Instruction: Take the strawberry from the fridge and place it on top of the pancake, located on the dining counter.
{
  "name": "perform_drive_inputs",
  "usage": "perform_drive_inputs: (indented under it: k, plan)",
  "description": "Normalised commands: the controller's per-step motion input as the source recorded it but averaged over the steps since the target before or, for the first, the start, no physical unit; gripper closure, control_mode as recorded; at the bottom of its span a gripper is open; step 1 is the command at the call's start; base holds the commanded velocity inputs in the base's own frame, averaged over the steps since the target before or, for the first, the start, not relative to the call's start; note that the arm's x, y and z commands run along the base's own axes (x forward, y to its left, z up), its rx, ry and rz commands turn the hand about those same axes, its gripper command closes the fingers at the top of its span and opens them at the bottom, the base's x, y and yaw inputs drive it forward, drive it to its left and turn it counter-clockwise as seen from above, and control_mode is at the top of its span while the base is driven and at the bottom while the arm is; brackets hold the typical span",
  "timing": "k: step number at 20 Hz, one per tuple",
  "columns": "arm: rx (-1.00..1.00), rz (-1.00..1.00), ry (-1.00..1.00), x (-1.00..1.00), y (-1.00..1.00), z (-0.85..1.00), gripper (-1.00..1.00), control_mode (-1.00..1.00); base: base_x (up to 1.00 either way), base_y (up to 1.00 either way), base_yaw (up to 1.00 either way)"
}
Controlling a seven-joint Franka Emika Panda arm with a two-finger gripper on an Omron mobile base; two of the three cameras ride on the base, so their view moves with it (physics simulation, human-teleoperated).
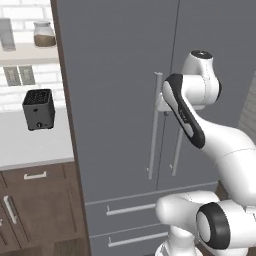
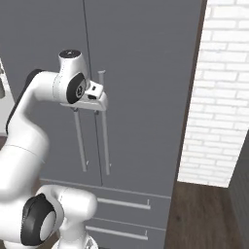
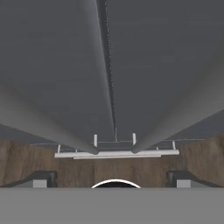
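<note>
I have the arm bent high, its pincer (image 3: 112, 178) spread wide and pointed down along the closed fridge (image 1: 120, 100) doors, right beside the handles (image 2: 103, 121).

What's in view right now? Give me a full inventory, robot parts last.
fridge: one, matte grey, doors shut, centre of both base views
handles: two, pale grey vertical bars, either side of the door seam
drawers: two, grey with bar pulls, below the doors
toaster: one, black, on the white counter left of the fridge
jar: one, brown contents, on the shelf above the toaster
cabinets: dark brown wood, under that counter
brick wall: white, right of the fridge
gripper: one, open, at the handles
</note>
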Motion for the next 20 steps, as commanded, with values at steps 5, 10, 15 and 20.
perform_drive_inputs:
  k: [5, 10, 15, 20]
  plan:
    - [0.0, 0.0, 0.0, 0.0, 0.0, 0.0, -1.0, 1.0, -0.33, 0.0, -0.01]
    - [0.0, 0.0, 0.0, 0.0, 0.0, 0.0, -1.0, 1.0, -0.53, -0.06, -0.02]
    - [0.0, 0.0, 0.0, 0.0, 0.0, 0.0, -1.0, 1.0, -0.47, -0.07, -0.01]
    - [0.0, 0.0, 0.0, 0.0, 0.0, 0.0, -1.0, 1.0, -0.39, -0.04, -0.01]
